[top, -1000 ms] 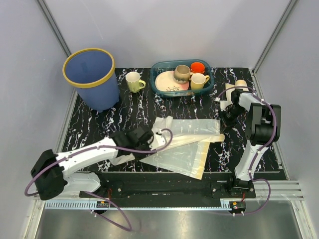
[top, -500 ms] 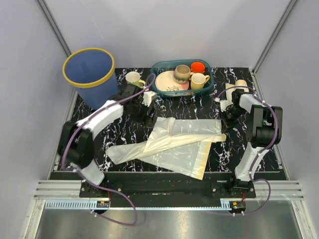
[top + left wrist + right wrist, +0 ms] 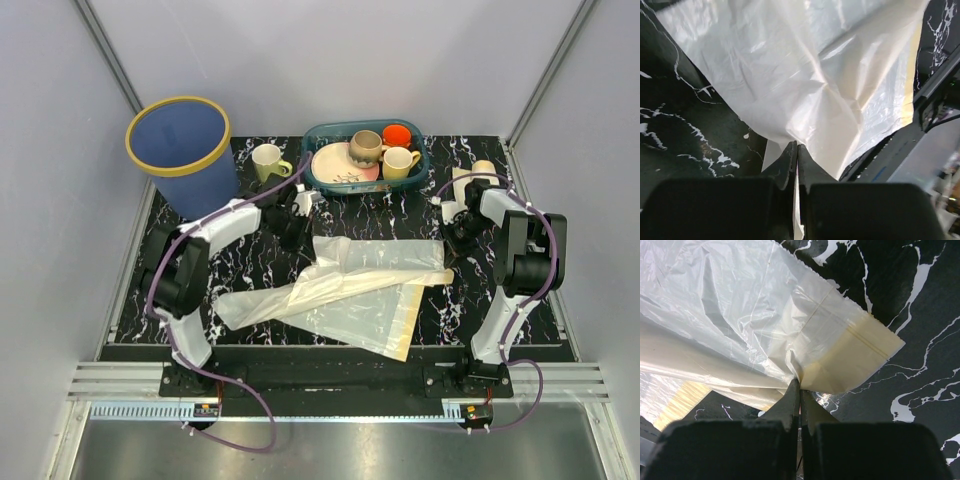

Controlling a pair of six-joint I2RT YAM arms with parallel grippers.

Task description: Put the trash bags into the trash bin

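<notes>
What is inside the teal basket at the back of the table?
A cream plate, a brown mug, an orange cup and a yellow mug. The mugs cover part of the plate and the basket floor.

A black, white-veined tabletop [image 3: 400, 215] bears a round blue yellow-rimmed plastic bin [image 3: 185, 150] at ten o'clock, a pale-green mug [image 3: 268, 163] at eleven, a teal oval basket [image 3: 365, 188] at twelve, a small pale bundle [image 3: 484, 168] at two and crinkly cream-white film bags [image 3: 360, 290] centrally.

Yellow mug [image 3: 267, 163] just beside trash bin [image 3: 200, 195]; bin mouth unobstructed.
</notes>
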